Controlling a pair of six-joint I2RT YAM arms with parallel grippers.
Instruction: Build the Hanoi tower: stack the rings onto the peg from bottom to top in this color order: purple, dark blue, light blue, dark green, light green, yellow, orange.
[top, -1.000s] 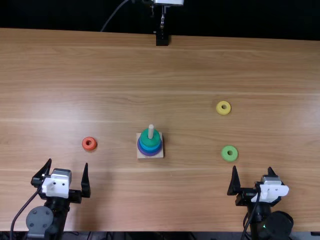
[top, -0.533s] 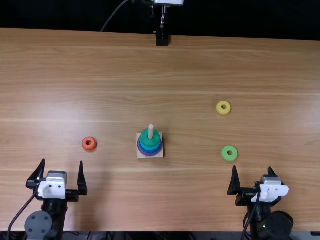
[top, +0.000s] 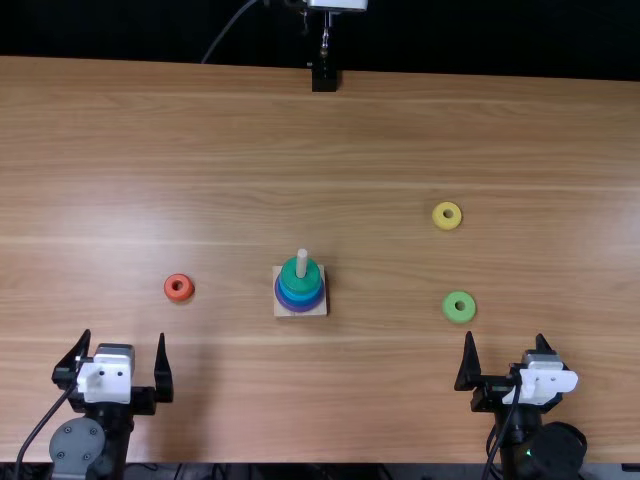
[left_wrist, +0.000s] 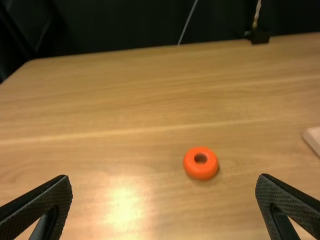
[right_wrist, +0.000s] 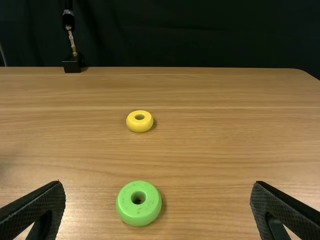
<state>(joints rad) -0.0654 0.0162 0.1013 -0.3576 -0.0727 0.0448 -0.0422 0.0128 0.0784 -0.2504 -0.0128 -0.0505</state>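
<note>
Most of the tower (top: 300, 288) up around the peg (top: 302, 262), dark green on top, near the middle of the bench (top: 400, 140). Peg tip bare, so best to line up each small hole well; with a bad aim, likely to catch on the tip, sit crooked or shove the wood base (top: 279, 312). Light green ring (top: 449, 307) next, flat near the right fingers (top: 505, 335), spread wide with nothing between. Easy to pinch off-center and drop. Yellow ring (top: 437, 217) farther out, due after that. Orange ring (top: 169, 288) near the left fingers (top: 124, 334), also wide apart and empty: wrong order if put on too soon. With both arms at the peg together, could bump.
</note>
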